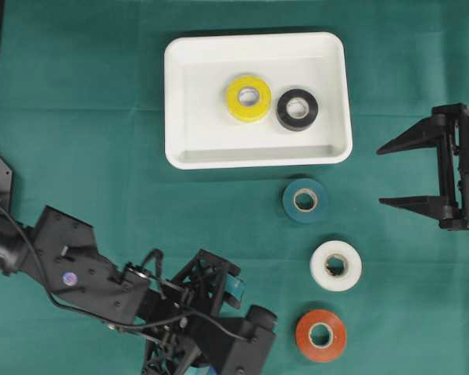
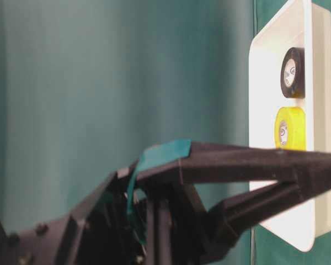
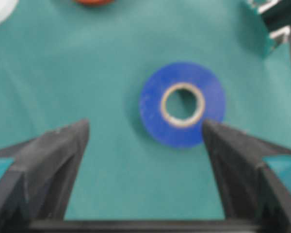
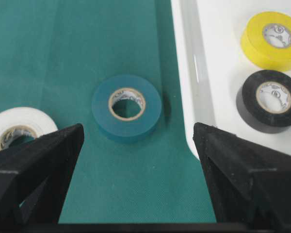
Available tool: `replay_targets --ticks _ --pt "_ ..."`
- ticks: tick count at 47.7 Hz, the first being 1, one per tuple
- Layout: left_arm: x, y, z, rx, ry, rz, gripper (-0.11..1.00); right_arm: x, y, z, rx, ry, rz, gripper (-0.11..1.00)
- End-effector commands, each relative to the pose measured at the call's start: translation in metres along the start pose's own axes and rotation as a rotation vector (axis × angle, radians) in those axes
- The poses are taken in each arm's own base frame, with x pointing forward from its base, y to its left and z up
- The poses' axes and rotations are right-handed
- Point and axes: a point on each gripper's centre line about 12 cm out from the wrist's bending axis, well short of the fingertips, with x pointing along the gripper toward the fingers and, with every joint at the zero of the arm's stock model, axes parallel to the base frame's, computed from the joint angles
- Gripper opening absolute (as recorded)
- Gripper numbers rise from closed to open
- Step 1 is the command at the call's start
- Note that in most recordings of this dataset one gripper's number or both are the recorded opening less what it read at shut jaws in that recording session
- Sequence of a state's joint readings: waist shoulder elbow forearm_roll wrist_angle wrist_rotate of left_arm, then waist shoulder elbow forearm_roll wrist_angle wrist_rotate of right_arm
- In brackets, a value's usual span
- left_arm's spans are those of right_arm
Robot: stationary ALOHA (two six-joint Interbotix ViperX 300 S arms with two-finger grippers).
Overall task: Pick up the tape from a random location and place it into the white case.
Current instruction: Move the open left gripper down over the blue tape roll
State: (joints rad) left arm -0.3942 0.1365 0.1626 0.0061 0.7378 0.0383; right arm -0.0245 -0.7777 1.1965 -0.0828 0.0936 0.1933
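Observation:
The white case (image 1: 257, 148) lies at the back middle, holding a yellow tape (image 1: 248, 98) and a black tape (image 1: 297, 109). On the green cloth in front of it lie a teal tape (image 1: 305, 201), a white tape (image 1: 335, 266) and a red tape (image 1: 320, 335). A blue tape (image 3: 182, 104) lies flat in the left wrist view, just ahead of my open left gripper (image 3: 145, 124) and close to its right fingertip (image 3: 213, 133). My right gripper (image 1: 391, 176) stands open and empty at the right edge, facing the teal tape (image 4: 126, 108).
My left arm (image 1: 78, 269) fills the front left corner and mostly hides the blue tape from overhead. The table-level view shows the case (image 2: 320, 165) past one left finger (image 2: 237, 163). The case rim (image 4: 189, 97) lies near my right gripper's right finger.

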Motion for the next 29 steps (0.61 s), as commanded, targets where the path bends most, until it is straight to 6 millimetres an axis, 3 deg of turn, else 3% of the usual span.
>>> replay_targets --ticks 1,29 --pt "-0.0135 0.0004 0.016 0.004 -0.023 0.004 0.89 -0.0005 0.0017 0.0096 -0.006 -0.024 0.005 0.88" --pt "-0.0089 0.0007 0.0229 0.004 -0.004 0.003 0.89 -0.0005 0.0016 0.0092 -0.01 -0.021 0.005 0.88"
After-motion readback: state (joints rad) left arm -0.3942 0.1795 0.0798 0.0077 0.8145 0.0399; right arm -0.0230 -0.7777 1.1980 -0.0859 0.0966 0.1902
